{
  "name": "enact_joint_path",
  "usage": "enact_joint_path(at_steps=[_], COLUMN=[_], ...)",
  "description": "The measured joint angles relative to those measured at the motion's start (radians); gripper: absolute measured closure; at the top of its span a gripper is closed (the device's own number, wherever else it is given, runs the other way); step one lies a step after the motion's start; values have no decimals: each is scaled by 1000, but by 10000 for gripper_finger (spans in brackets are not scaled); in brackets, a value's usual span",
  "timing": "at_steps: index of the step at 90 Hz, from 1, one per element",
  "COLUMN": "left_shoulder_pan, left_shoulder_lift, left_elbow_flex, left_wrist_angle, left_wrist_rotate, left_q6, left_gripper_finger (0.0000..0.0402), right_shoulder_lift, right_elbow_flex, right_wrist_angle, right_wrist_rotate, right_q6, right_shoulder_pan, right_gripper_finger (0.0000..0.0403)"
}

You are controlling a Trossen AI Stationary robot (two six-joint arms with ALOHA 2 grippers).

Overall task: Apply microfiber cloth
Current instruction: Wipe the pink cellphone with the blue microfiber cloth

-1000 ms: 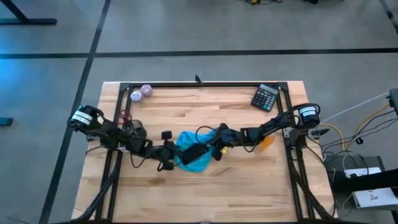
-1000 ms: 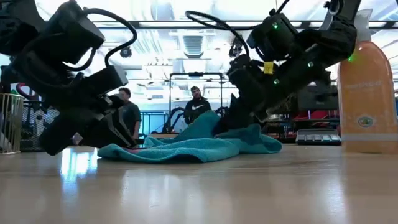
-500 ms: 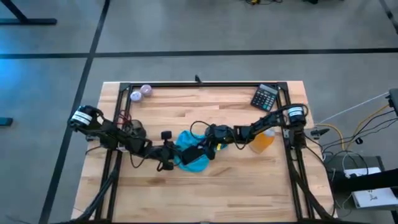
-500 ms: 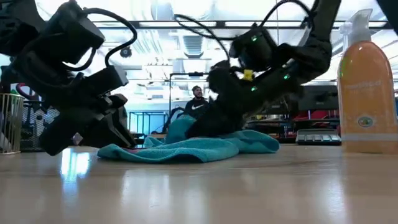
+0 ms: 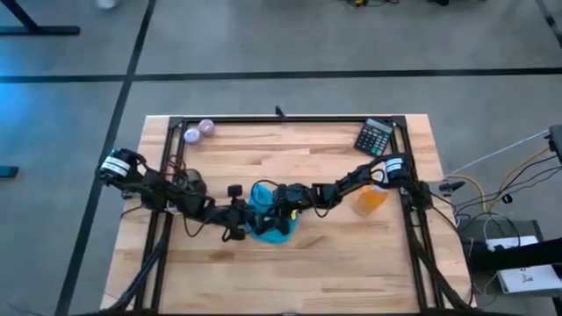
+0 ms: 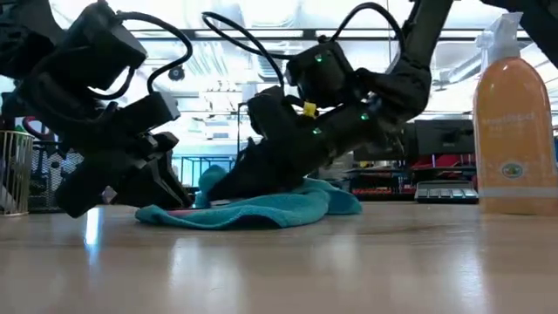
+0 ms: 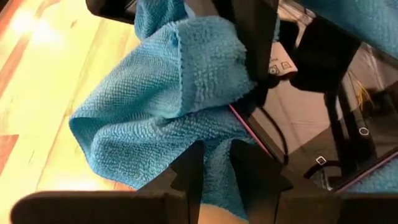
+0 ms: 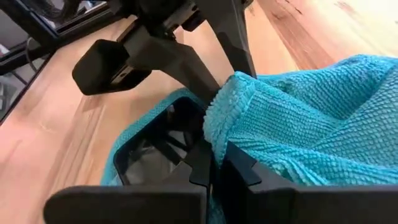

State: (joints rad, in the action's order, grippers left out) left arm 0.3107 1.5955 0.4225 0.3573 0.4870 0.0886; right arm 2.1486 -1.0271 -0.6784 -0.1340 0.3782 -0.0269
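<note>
The teal cloth (image 5: 266, 221) lies bunched near the middle of the bench (image 5: 307, 263), draped over a dark flat phone (image 8: 158, 155) whose screen shows where the fabric is drawn back. The right tool (image 8: 214, 158) is pressed together on a fold of the cloth, the pinched ridge standing up just ahead of its tips. The left tool (image 7: 214, 171) is at the cloth's opposite edge, and I cannot tell whether its tips grip anything.

The relation that matters: the cloth lies between the two tools, with the right arm reaching across from the bottle side and the left arm low on the other. The right tool holds the fabric, so any wiping stroke would likely come from it, dragging along the phone beneath.

The overhead view shows the bundle as a small heap between both arms, with an orange bottle (image 5: 371, 198) and a calculator (image 5: 375, 137) well apart. The level view shows the cloth (image 6: 253, 205) spread low on the bench, raised under the right arm. Both wrist views show the phone.
</note>
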Motion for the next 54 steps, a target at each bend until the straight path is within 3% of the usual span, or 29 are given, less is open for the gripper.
enact_joint_path(at_steps=[37, 54], left_shoulder_pan=[0, 0], left_shoulder_lift=[0, 0], left_elbow_flex=[-5, -5], left_wrist_angle=[-2, -4], left_wrist_rotate=[0, 0], left_q6=[10, 10], left_gripper_finger=[327, 327], right_shoulder_lift=[-156, -232], right_elbow_flex=[203, 267], right_wrist_angle=[49, 110], right_wrist_rotate=[254, 303], right_q6=[24, 24], right_shoulder_pan=[17, 31], right_gripper_finger=[403, 403])
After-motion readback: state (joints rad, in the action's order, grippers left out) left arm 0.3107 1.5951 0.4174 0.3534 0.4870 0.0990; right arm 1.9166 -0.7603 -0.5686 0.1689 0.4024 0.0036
